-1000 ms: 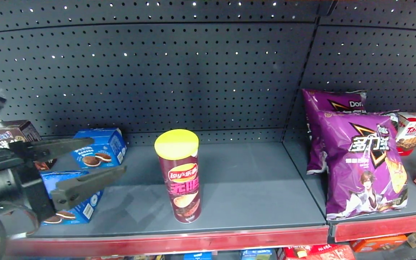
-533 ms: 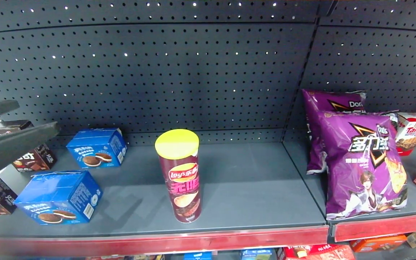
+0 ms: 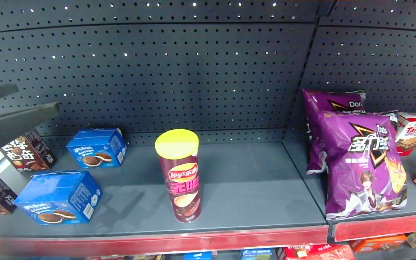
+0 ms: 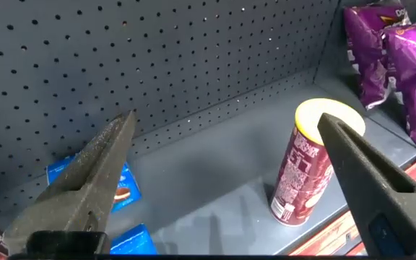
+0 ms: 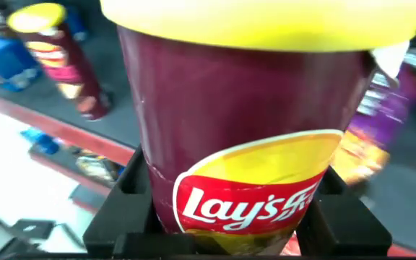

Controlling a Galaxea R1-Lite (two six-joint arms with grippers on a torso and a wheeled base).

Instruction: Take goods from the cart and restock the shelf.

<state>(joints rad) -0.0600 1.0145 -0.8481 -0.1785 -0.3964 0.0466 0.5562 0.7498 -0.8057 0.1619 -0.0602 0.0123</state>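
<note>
Left hand (image 3: 36, 98) rose — two chip cans (image 3: 179, 177) (image 5: 251, 144), two blue boxes (image 3: 59, 196) (image 3: 97, 147).

A maroon cardboard chip can (image 3: 178, 180) with a yellow plastic lid stands upright near the front of the grey metal shelf board (image 3: 251, 187), before a dark perforated back panel (image 3: 179, 79). To its left lie two blue cardboard cookie boxes, one by the panel (image 3: 98, 147) and one nearer the front (image 3: 59, 196), with dark brown boxes (image 3: 29, 150) beyond. The left gripper (image 3: 37, 97) hangs above these, black fingers spread apart. Well to the can's right lean two purple foil chip bags (image 3: 361, 166), a white-and-red carton (image 3: 414, 131) beside them.
</note>
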